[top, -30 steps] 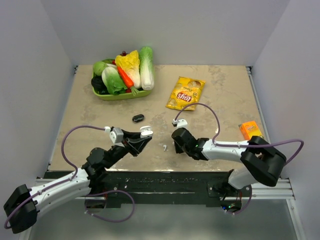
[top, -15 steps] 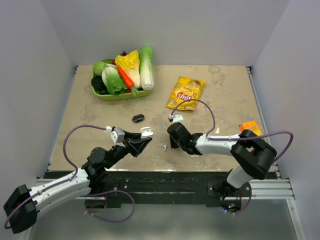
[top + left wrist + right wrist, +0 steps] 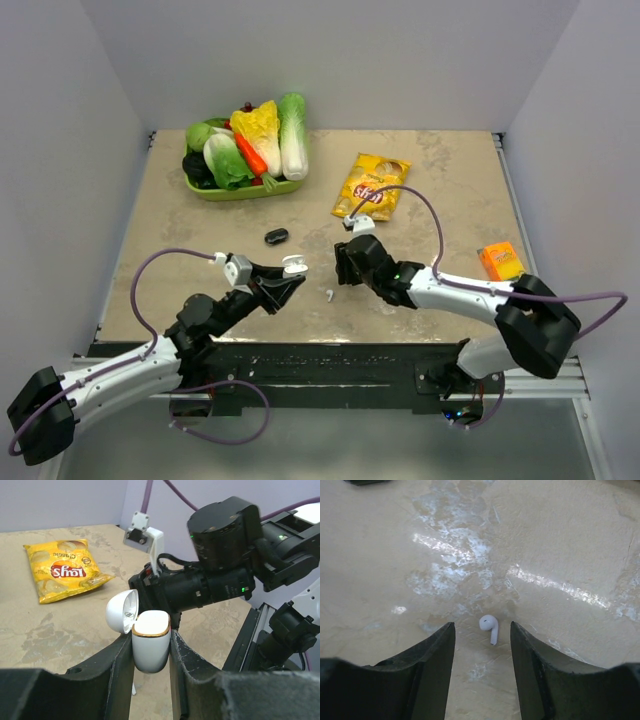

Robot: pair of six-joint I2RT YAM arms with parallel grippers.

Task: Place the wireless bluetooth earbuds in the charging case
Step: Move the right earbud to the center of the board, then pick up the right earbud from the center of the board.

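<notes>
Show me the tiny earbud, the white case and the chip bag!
earbud [image 3: 488, 623]: right wrist view, its round head.
white case [image 3: 150, 650]: left wrist view, front of its body.
chip bag [image 3: 371, 188]: top view, its red logo.

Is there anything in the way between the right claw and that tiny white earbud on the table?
Nothing visible. The earbud lies on bare table, beyond the open fingertips of the right gripper, touching neither. The open case, held by the left gripper, is off to the side.

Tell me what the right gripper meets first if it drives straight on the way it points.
Most likely the white earbud on the tabletop. It lies ahead of the fingertips of the open right gripper, though the gripper's height above it is unclear.
</notes>
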